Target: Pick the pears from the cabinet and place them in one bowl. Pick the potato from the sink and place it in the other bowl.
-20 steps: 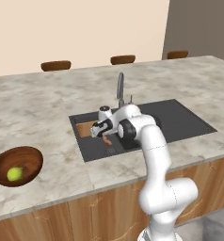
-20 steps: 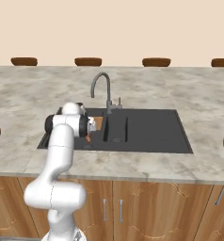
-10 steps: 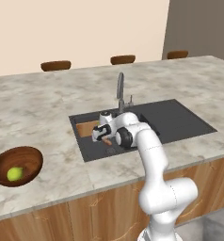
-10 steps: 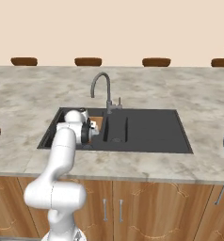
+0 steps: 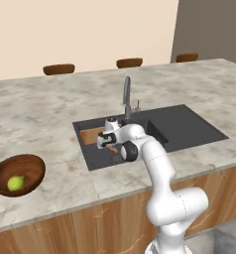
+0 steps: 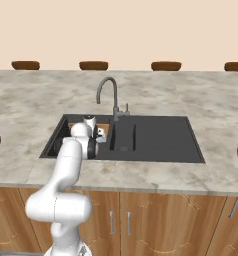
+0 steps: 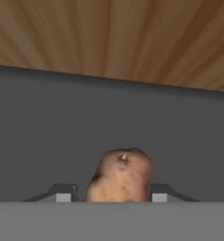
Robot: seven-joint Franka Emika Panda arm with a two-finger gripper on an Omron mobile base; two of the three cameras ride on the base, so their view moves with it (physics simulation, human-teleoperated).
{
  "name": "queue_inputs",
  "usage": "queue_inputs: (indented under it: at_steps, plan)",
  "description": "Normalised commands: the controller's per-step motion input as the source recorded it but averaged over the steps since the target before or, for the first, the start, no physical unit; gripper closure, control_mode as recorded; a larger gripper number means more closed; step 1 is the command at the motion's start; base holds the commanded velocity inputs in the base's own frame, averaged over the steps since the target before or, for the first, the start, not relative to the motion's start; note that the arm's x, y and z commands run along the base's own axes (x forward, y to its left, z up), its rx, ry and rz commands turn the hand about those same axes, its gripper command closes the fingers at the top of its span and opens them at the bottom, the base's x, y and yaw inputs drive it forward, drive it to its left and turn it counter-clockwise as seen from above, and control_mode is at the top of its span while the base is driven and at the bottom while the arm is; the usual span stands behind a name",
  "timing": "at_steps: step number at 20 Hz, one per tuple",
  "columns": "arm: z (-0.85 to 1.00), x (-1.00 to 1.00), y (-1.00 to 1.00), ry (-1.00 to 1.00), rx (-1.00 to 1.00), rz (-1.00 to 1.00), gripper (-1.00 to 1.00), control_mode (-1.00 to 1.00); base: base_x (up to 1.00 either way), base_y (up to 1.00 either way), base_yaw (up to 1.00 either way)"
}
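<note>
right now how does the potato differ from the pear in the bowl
The potato is tan-brown and lumpy; the pear is bright yellow-green and smooth. The potato sits low in the sink between the hand's fingers; the pear lies free in the wooden bowl on the counter. Both are small and roundish.

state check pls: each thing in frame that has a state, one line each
pincer: down in the sink, fingers on either side of the potato, closing; firm grip cannot be told
potato: in the left basin, between the fingers
sink: right basin bare
tap: no water running
wooden bowl: upright on the counter, one pear inside
pear: yellow-green, resting in the bowl
</note>
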Motion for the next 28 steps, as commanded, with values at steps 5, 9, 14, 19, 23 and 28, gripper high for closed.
queue_inputs:
  at_steps: [5, 9, 14, 19, 23, 28]
  plan:
    - [-0.12, -0.02, 0.06, -0.01, 0.01, -0.02, 1.00, -1.00, 0.00, 0.00, 0.00]
    - [0.23, -0.04, 0.22, -0.04, 0.01, -0.07, 1.00, -1.00, 0.00, 0.00, 0.00]
    - [0.42, -0.30, 0.01, 0.00, 0.00, -0.07, 1.00, -1.00, 0.00, 0.00, 0.00]
    - [0.23, -0.71, -0.01, -0.01, 0.00, -0.08, 1.00, -1.00, 0.00, 0.00, 0.00]
    - [0.31, -0.87, -0.11, -0.10, 0.00, -0.08, 1.00, -1.00, 0.00, 0.00, 0.00]
    - [0.28, -0.88, -0.04, -0.26, 0.05, 0.00, 1.00, -1.00, 0.00, 0.00, 0.00]
